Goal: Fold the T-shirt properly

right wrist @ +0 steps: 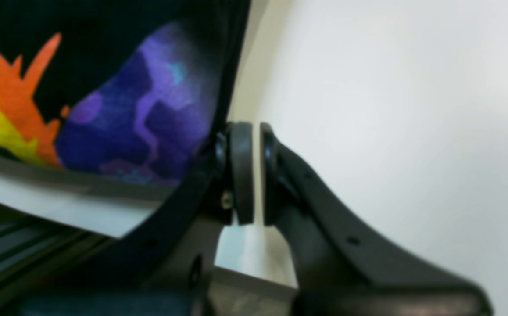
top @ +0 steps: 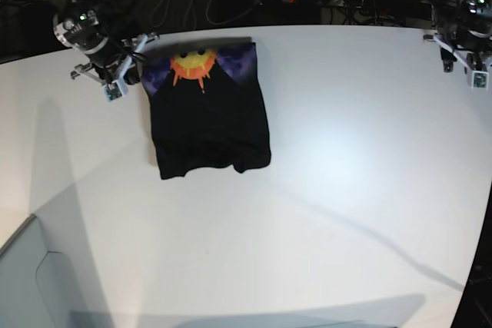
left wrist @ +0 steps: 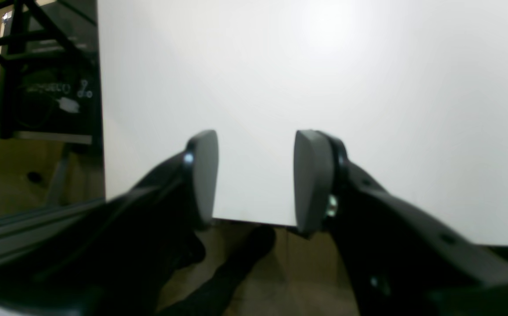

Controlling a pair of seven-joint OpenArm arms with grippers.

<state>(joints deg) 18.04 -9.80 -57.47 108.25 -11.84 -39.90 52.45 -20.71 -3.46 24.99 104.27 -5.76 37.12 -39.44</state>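
1. The T-shirt (top: pixel 209 117) lies on the bench (top: pixel 346 159), toward the far left part in the base view.
2. The right end effector (top: pixel 127 63) sits just beside the shirt's far left corner.
3. The left end effector (top: pixel 459 53) hangs over the far right corner, well apart from the shirt.

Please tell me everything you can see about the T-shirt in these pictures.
The T-shirt is black, soft cloth, folded into a compact, roughly rectangular bundle lying flat on the white table, near its far edge. An orange-yellow sun print on a purple-blue patch faces up at the far end; the near end is plain black with an uneven edge. The right tool sits close beside its printed end, fingers nearly together with nothing between them; whether it touches the cloth is unclear.
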